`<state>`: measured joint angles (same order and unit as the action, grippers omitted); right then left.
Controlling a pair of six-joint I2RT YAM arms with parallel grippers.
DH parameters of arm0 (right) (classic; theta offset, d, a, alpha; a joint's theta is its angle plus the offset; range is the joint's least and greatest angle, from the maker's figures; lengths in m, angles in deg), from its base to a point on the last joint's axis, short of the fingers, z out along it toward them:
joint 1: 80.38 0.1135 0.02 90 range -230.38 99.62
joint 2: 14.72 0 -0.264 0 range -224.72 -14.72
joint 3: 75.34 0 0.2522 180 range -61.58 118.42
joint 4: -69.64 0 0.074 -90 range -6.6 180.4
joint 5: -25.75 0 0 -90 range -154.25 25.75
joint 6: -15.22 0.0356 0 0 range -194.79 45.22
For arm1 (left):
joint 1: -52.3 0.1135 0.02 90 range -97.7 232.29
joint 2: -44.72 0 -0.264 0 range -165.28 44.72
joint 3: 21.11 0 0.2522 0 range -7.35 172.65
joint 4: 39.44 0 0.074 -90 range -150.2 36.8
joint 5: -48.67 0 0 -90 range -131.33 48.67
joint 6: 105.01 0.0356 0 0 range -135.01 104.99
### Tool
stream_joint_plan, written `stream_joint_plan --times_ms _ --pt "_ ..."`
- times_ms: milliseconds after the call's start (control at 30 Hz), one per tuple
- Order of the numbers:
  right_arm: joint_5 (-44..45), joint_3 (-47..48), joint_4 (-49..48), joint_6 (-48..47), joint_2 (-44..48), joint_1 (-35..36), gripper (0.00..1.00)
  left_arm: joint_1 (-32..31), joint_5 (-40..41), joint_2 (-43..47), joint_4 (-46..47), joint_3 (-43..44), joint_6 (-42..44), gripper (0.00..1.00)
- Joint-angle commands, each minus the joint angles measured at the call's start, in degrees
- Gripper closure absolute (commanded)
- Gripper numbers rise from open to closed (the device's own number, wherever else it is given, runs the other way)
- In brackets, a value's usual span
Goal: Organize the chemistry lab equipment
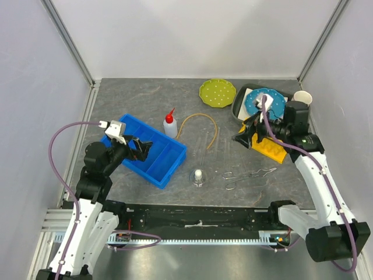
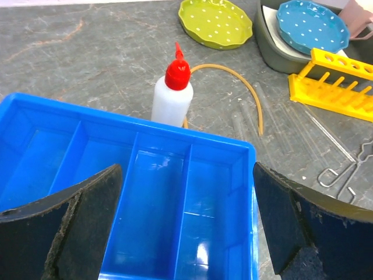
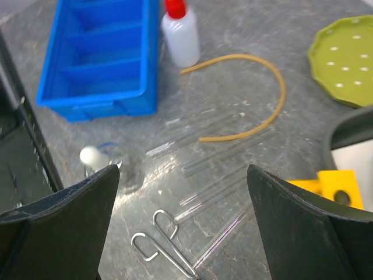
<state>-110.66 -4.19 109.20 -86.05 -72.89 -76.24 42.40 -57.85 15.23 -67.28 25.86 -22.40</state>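
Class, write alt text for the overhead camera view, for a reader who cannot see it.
Over a grey table the left claw hangs open above a blue divided tray and the right claw is open near a yellow test-tube rack. Between them lie a red-capped squeeze bottle, a tan rubber tube, a small stoppered flask and wire tongs.

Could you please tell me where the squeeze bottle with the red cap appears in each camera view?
Top external: the squeeze bottle stands near the centre, just right of the blue tray.
Left wrist: the bottle is upper centre, behind the tray's far wall.
Right wrist: the bottle is at the top edge, right of the tray.
Shared landmark: the blue tray beside it.
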Motion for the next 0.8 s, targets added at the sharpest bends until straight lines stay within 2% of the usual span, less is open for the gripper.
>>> stream_joint_plan --times_ms 0,100,167,233,267,300,333,367,400,433,467,500,567,600,667,700,767 --pt "-7.3 -1.8 6.5 -15.4 -2.1 3.5 0.02 -0.1 -4.5 -4.5 0.4 2.1 -5.9 0.00" --pt "-7.2 -3.8 6.4 -17.4 -3.1 4.1 0.02 -0.1 -9.8 -7.1 -3.5 5.4 -11.2 0.02" --pt "-7.6 -5.2 6.0 -18.7 -3.4 4.1 0.02 -0.5 -17.2 -8.6 -4.3 6.2 -16.6 0.02" --pt "-8.0 -7.7 5.1 -20.1 -3.7 4.1 0.02 -4.6 -17.4 -8.1 -4.4 5.9 -19.6 0.02" --pt "-8.2 -8.6 4.7 -20.3 -3.8 4.1 0.02 -7.4 -15.2 -7.7 -4.7 5.9 -21.2 0.02" --pt "-8.3 -10.3 4.2 -20.3 -3.9 4.1 0.02 -14.9 -11.9 -7.4 -5.2 6.0 -21.9 0.02" --pt "-8.5 -11.1 3.1 -20.1 -3.9 4.1 0.02 -19.0 -4.5 -7.4 -5.9 6.2 -22.5 0.02" --pt "-8.6 -11.5 2.9 -20.2 -3.9 4.1 0.02 -23.0 -0.6 -8.4 -7.4 6.5 -23.8 0.02" --pt "-8.5 -11.7 2.9 -20.1 -4.0 4.0 0.02 -30.3 3.0 -9.2 -8.4 7.3 -24.6 0.02" --pt "-8.3 -11.7 2.9 -19.7 -3.9 4.1 0.02 -33.8 9.0 -10.7 -9.1 7.8 -25.4 0.02" --pt "-8.1 -11.8 2.9 -19.5 -3.8 4.1 0.02 -37.1 12.1 -13.7 -10.4 8.4 -27.3 0.02" --pt "-7.9 -11.9 2.9 -19.4 -3.8 4.1 0.02 -43.7 15.3 -16.0 -10.8 9.6 -28.4 0.02" --pt "-6.7 -12.2 2.7 -19.1 -3.6 4.1 0.02 -50.2 24.9 -23.8 -13.1 12.0 -30.6 0.02" --pt "-6.1 -12.2 2.6 -19.1 -3.4 4.0 0.02 -55.5 31.1 -26.8 -14.7 15.6 -31.1 0.01" --pt "-4.6 -12.3 2.5 -19.1 -3.3 4.0 0.02 -60.5 36.4 -36.4 -21.7 20.4 -33.0 0.01" --pt "-4.0 -12.3 2.5 -19.1 -3.1 4.0 0.02 -61.6 40.1 -39.1 -24.4 24.9 -33.6 0.00" --pt "-2.9 -12.4 2.4 -19.4 -2.9 3.9 0.02 -63.1 42.5 -44.6 -27.6 28.6 -35.2 0.00"
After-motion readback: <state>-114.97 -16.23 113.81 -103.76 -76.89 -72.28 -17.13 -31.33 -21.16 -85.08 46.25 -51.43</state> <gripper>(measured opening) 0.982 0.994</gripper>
